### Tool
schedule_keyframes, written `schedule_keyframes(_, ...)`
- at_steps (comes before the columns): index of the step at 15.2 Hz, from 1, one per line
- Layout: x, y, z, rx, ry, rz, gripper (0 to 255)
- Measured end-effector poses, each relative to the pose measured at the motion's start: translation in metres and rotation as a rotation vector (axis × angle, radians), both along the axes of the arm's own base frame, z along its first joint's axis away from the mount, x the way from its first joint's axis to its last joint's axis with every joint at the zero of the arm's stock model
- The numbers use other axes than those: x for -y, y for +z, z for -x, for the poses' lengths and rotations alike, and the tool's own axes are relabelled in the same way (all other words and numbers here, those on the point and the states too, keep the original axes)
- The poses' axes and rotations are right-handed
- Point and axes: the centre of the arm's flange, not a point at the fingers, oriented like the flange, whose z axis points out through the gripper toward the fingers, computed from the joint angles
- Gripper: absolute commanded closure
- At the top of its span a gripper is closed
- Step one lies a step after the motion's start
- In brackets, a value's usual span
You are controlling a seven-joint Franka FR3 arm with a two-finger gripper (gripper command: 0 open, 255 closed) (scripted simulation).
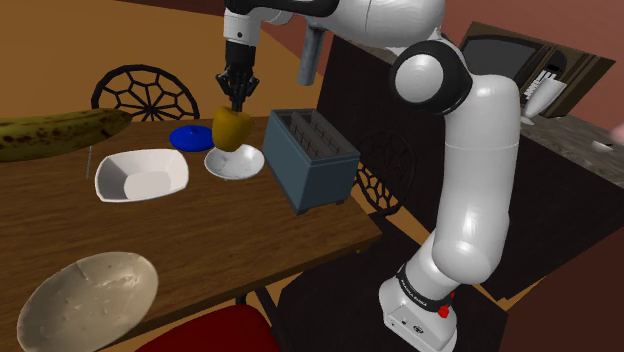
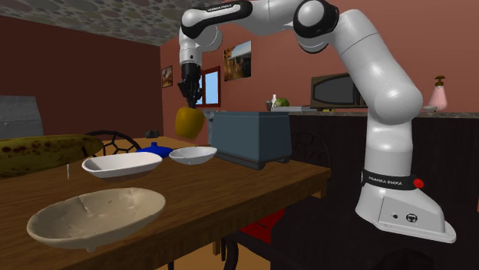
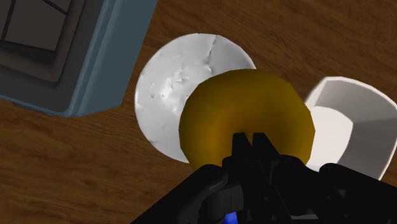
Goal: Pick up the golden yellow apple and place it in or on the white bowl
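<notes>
Step in hand: carry and place. Grasp is done, release is not yet done.

The end effector [image 1: 237, 102] is closed narrow on the top of the golden yellow apple [image 1: 232, 127]. The apple hangs clear of the tabletop [image 1: 220, 235], above the small round white bowl [image 1: 236, 164] and apart from it.

A blue-grey toaster [image 1: 312, 155] stands just beside the bowl on the shoulder view's right. A squarish white dish [image 1: 140, 174] lies near it on that view's left.

In the wrist view the apple covers the bowl's dish-side edge, and most of the bowl shows toward the toaster. Judgement: centring is slightly off.

Next move calls for:
- a small shift toward the bowl's middle, keeping off the toaster;
- a straight descent;
- a low release, since the bowl looks shallow and the apple could roll out.
</notes>
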Motion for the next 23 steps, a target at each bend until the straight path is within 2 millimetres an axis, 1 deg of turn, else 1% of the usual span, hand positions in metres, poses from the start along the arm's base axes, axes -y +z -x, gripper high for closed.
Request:
schedule_keyframes(7,0.001,-0.036,0.000,0.000,0.000,0.000,255)
schedule_keyframes(9,0.000,-0.040,0.000,0.000,0.000,0.000,255)
schedule_keyframes(13,0.000,-0.041,0.001,0.001,0.000,0.000,255)
schedule_keyframes(14,0.000,-0.041,0.001,0.001,0.000,0.000,0)
schedule_keyframes(20,0.000,-0.040,0.001,0.001,0.000,0.000,0)
schedule_keyframes(23,0.003,-0.014,-0.005,0.002,0.000,0.000,0)
